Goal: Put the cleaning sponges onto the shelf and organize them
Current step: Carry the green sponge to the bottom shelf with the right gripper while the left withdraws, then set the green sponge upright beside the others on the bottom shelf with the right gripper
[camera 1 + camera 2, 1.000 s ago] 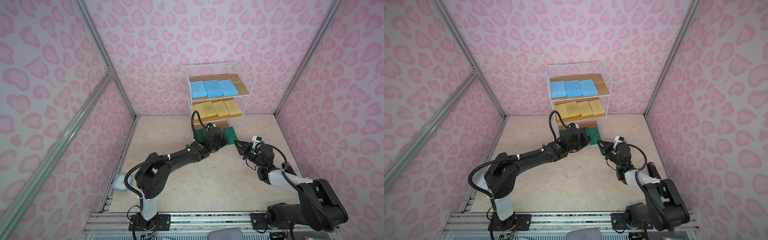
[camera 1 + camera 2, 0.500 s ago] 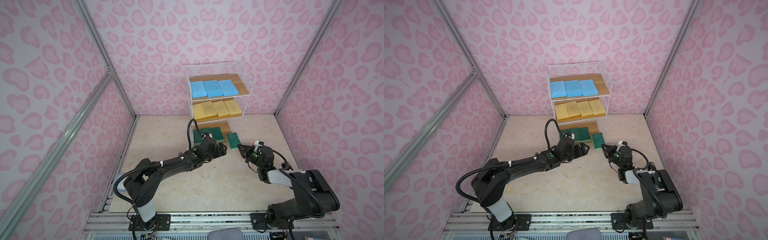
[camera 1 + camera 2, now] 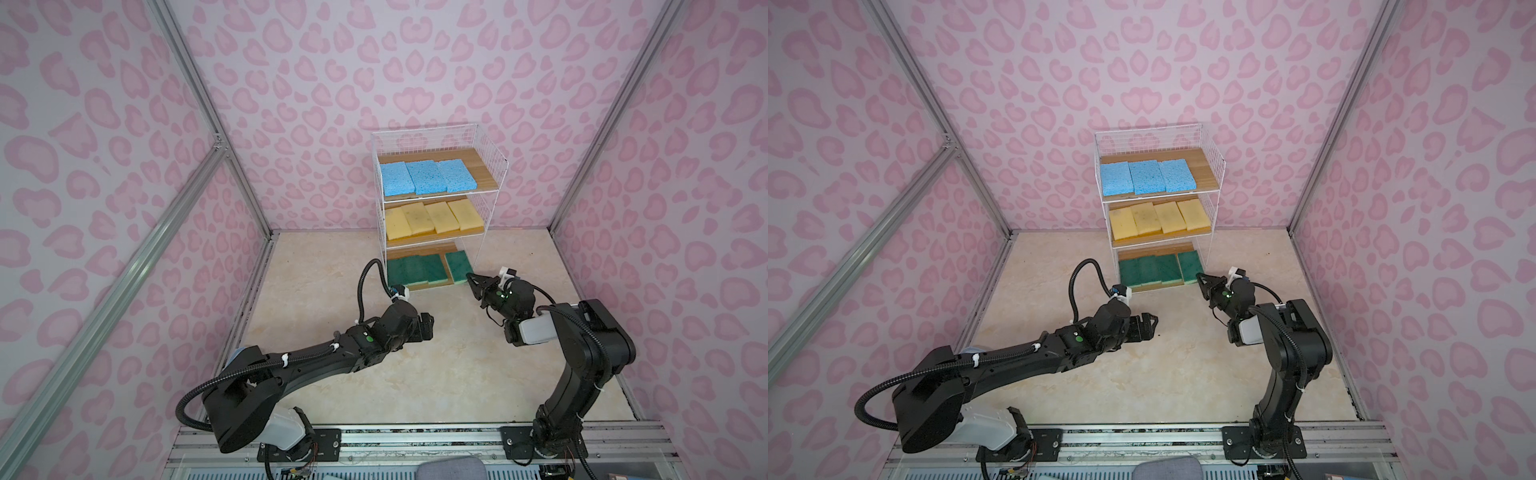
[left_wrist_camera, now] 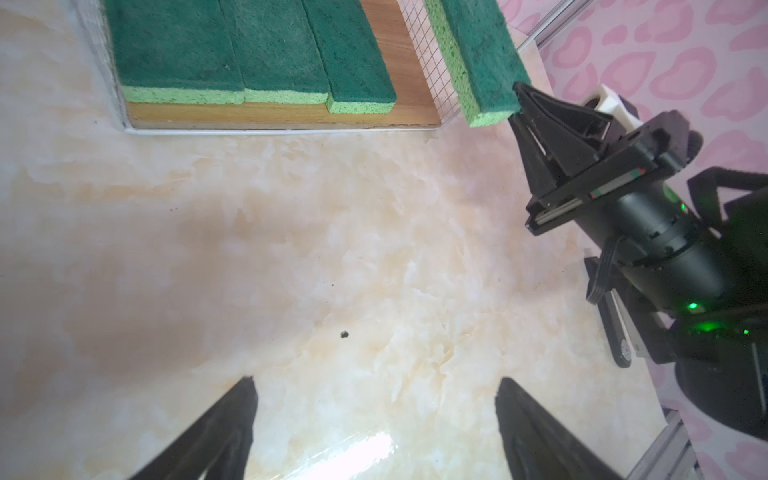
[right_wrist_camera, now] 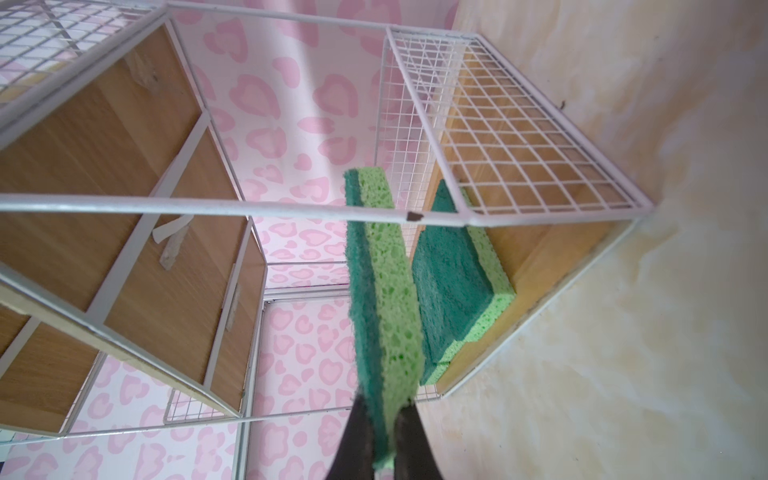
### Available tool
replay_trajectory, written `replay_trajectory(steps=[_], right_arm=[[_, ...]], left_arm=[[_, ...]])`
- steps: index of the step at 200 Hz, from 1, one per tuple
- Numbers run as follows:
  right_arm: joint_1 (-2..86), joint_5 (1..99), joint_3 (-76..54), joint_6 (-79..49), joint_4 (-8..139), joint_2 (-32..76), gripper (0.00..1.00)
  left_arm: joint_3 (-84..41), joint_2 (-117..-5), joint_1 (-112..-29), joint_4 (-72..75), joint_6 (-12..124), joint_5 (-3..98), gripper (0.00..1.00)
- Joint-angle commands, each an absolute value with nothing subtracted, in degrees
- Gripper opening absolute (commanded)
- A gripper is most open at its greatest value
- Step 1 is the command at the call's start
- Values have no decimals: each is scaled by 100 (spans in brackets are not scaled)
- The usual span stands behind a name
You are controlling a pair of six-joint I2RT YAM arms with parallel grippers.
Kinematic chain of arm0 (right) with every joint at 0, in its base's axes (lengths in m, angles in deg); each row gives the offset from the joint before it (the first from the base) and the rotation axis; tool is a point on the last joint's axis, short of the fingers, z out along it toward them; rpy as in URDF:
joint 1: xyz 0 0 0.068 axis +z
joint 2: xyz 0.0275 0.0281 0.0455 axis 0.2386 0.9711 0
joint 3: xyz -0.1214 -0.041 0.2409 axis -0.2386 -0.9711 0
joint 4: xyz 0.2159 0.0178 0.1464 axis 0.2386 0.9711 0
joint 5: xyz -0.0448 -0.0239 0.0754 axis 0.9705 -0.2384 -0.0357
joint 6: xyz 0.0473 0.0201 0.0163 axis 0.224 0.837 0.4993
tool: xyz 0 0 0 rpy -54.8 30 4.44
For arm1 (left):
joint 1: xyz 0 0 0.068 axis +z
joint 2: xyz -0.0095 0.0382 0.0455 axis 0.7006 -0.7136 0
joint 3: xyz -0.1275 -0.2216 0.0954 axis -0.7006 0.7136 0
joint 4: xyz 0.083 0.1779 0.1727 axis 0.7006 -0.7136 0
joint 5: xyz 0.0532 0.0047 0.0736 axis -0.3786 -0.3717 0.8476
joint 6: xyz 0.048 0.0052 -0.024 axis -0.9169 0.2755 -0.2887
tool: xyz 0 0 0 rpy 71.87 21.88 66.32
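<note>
Ideally, the green sponge (image 5: 386, 299) pinched by right jaws needed laying flat on the shelf (image 4: 399, 62); left jaws gaped empty.

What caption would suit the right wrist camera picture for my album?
Right gripper holds a green sponge on edge at the wire shelf, lowest tier.

A pale beige marbled surface (image 3: 436, 374) is seen in both top views, enclosed on three sides by walls (image 3: 316, 83) printed with pink heart-like blotches. Silver metal struts (image 3: 208, 112) are set along the corners and slanted across one side wall. A metal rail (image 3: 415, 434) is laid along the near edge, a grey rounded object (image 3: 451, 469) is cut off just below it, and in the left wrist view a small dark speck (image 4: 344, 334) is shown on the marbled surface.
</note>
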State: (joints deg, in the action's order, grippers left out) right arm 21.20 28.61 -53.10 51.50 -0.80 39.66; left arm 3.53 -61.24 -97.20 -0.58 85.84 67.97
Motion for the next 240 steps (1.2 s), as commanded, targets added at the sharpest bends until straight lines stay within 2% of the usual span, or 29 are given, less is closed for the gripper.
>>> replay_trajectory(steps=[1,62,127,167,185,210,225,240], right_arm=[[2161,2970,-5153,5130,-403,4186,8],[2233,3120,-4770,5243,-592,4836,8],[2215,3302,-4568,4904,-240,4987,8],[2166,3297,-4482,4913,-334,5265,13],[2149,3272,-4469,4914,-442,5347,21],[2154,3191,-4447,4974,-573,5413,44],[2158,3156,-4456,4950,-567,5413,51],[2154,3122,-4475,4940,-539,5405,55]], left_arm=[[463,-5965,-9730,-268,8450,7106,91],[522,-6004,-9730,-385,8436,7100,91],[320,-6137,-9730,-480,8330,7119,91],[164,-6283,-9730,-518,8333,7039,91],[123,-6296,-9722,-536,8338,7029,91],[114,-6318,-9721,-547,8363,7013,91],[105,-6322,-9721,-543,8385,6987,91],[101,-6337,-9720,-550,8406,6980,91]])
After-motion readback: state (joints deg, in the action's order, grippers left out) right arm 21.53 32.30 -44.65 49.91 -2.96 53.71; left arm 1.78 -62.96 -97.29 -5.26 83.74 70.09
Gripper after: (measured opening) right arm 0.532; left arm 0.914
